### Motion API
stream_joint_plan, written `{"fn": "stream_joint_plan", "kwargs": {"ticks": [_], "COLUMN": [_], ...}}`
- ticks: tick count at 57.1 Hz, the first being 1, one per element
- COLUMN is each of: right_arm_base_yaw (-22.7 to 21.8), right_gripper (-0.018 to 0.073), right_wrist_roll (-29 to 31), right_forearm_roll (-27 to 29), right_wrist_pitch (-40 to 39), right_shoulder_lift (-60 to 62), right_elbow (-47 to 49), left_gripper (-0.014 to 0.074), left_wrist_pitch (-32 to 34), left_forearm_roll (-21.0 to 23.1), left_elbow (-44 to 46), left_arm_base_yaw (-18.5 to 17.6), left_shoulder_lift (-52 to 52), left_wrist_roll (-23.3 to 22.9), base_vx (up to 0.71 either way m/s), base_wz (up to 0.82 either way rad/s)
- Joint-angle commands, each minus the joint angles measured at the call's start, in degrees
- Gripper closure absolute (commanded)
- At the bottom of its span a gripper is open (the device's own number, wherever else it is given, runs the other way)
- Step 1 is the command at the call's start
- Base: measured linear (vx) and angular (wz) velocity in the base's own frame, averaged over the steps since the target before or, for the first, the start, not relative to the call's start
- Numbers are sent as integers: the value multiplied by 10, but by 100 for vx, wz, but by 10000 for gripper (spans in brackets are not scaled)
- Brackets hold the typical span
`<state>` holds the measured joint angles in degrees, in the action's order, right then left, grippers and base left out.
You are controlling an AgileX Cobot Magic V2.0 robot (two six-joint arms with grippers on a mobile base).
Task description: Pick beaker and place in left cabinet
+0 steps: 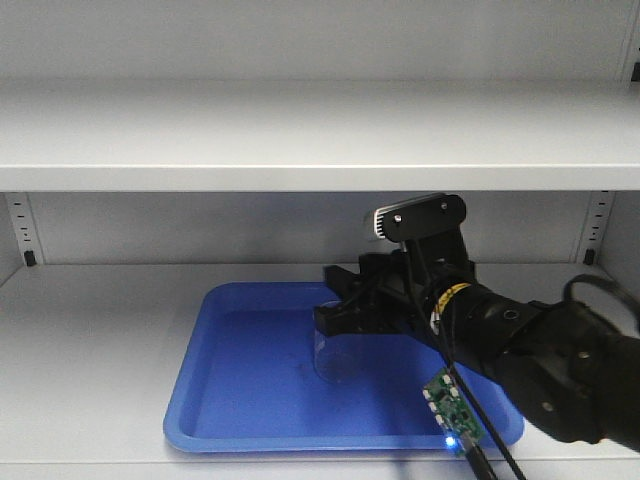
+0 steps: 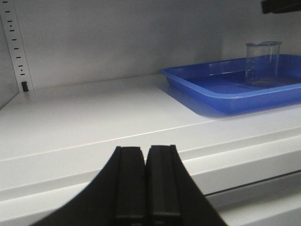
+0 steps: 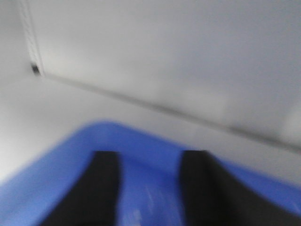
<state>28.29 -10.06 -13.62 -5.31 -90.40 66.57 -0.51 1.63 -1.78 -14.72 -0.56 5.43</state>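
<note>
The beaker (image 1: 335,358) stands upright in a blue tray (image 1: 240,400) on a shelf (image 1: 90,350) of the left cabinet (image 1: 300,135), near the tray's middle in the front view. The right hand (image 1: 335,318) reaches in from about 4 o'clock and hangs at the beaker's rim; from the front view it cannot be told whether the fingers touch the glass. In the right wrist view, which is blurred, the two black fingers (image 3: 99,188) stand well apart with only blue tray floor between them, so the right hand is released and holds nothing. A small camera bar (image 1: 420,215) sits on top of the right wrist, and a green circuit board (image 1: 452,410) with a blue light hangs on a cable below the arm, over the tray's front rim. In the left wrist view the beaker (image 2: 262,63) appears at about 2 o'clock, upright in the tray (image 2: 197,87), with faint printed marks on its wall and a spout at the rim. The left hand (image 2: 146,188) is at 6 o'clock in that view, low before the shelf's front edge, well apart from the tray; its fingers are pressed together, clenched on nothing. A slotted strip (image 2: 16,47) runs up the cabinet's back corner at 10 o'clock.
</note>
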Motion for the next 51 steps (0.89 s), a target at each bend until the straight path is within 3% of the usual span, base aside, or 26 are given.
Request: {"fn": "stream_joint_plan", "kwargs": {"ticks": [1, 2, 10, 23, 32, 51], "right_arm_base_yaw": [-2, -2, -2, -2, -2, -2], "right_gripper": [546, 578, 571, 565, 565, 565], "right_wrist_roll": [3, 3, 3, -2, -4, -1], "right_forearm_roll": [2, 2, 3, 5, 38, 59], "right_wrist_pitch": [47, 58, 123, 118, 120, 180], "right_shoulder_lift": [47, 50, 84, 178, 274, 472], "right_elbow": [21, 20, 15, -80, -179, -312], "left_gripper": [595, 595, 595, 595, 595, 595], "left_wrist_pitch": [48, 48, 48, 48, 48, 48], "left_forearm_roll": [5, 5, 5, 5, 5, 5], "left_elbow": [-9, -9, -9, -9, -9, -9], "left_arm_base_yaw": [-2, -2, -2, -2, -2, -2], "left_shoulder_lift": [-10, -10, -10, -10, -10, -10], "left_wrist_roll": [-2, -2, -2, -2, -2, -2], "base_vx": [0, 0, 0, 0, 0, 0], "base_wz": [0, 0, 0, 0, 0, 0]}}
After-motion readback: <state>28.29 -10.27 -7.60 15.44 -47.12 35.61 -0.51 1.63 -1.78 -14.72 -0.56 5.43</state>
